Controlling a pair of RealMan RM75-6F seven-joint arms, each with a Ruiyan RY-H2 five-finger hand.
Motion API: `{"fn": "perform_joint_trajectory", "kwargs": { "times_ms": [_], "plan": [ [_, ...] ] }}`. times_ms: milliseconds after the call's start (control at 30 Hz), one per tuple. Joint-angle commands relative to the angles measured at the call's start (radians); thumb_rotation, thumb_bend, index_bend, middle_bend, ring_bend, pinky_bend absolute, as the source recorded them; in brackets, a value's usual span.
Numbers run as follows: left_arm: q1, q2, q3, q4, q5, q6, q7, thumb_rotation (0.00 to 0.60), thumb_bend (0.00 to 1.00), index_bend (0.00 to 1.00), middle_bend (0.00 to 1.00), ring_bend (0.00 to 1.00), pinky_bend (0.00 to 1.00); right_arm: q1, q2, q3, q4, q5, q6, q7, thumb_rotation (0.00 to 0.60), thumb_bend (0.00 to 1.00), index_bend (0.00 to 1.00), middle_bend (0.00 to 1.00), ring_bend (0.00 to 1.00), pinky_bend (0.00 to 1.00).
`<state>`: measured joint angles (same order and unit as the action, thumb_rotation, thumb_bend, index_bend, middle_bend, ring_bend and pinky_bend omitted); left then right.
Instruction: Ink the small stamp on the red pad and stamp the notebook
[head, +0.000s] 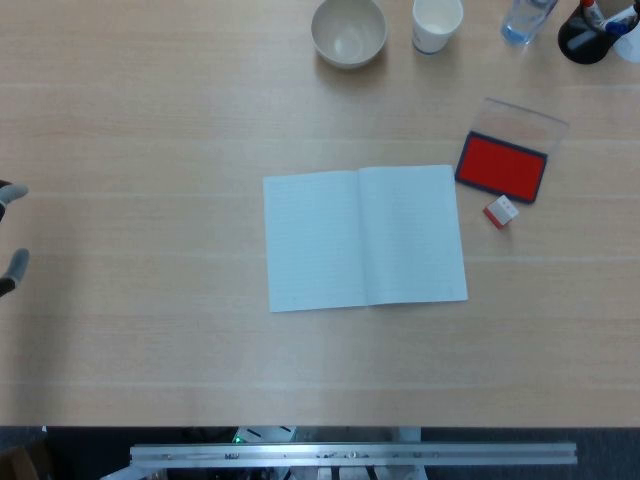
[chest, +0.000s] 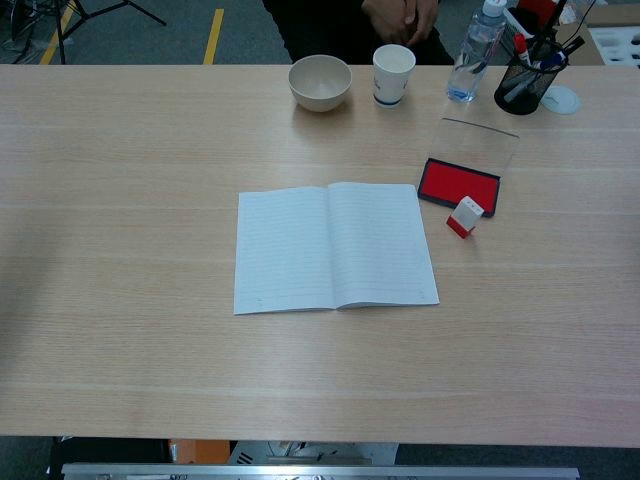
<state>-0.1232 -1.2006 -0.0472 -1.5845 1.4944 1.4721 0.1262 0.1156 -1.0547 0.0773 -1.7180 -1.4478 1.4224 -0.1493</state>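
Note:
An open notebook (head: 364, 236) (chest: 333, 247) lies flat in the middle of the table, its lined pages blank. To its right sits the red ink pad (head: 501, 165) (chest: 459, 185) with its clear lid tipped back. The small red and white stamp (head: 501, 211) (chest: 465, 217) lies on the table just in front of the pad, to the right of the notebook's right edge. Only the grey fingertips (head: 12, 262) of my left hand (head: 10, 240) show, at the far left edge of the head view, spread apart and holding nothing. My right hand is out of sight in both views.
Along the far edge stand a beige bowl (head: 348, 32) (chest: 320, 82), a paper cup (head: 437, 24) (chest: 393, 74), a water bottle (head: 525, 20) (chest: 474, 50) and a black pen holder (head: 588, 32) (chest: 530, 80). A person sits behind the table (chest: 130, 200).

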Motion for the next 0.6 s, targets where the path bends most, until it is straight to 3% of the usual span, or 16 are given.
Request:
{"fn": "perform_joint_trajectory", "kwargs": {
  "times_ms": [33,600],
  "plan": [
    [0.0,-0.001,0.0,0.001,0.0,-0.001,0.0,0.6,0.26,0.24,0.26,0.21,0.2,0.001,-0.001,0.0,0.0,0.001,-0.002,0.0,0.6,0.27,0.43,0.47,0.37,0.39],
    [-0.007,-0.002,0.001,-0.005,0.011,-0.002,0.002,0.6,0.26,0.24,0.26,0.21,0.2,0.033,0.024,0.02,-0.029,0.005,-0.028,-0.03,0.6,0.27,0.43,0.47,0.37,0.39]
  ]
}}
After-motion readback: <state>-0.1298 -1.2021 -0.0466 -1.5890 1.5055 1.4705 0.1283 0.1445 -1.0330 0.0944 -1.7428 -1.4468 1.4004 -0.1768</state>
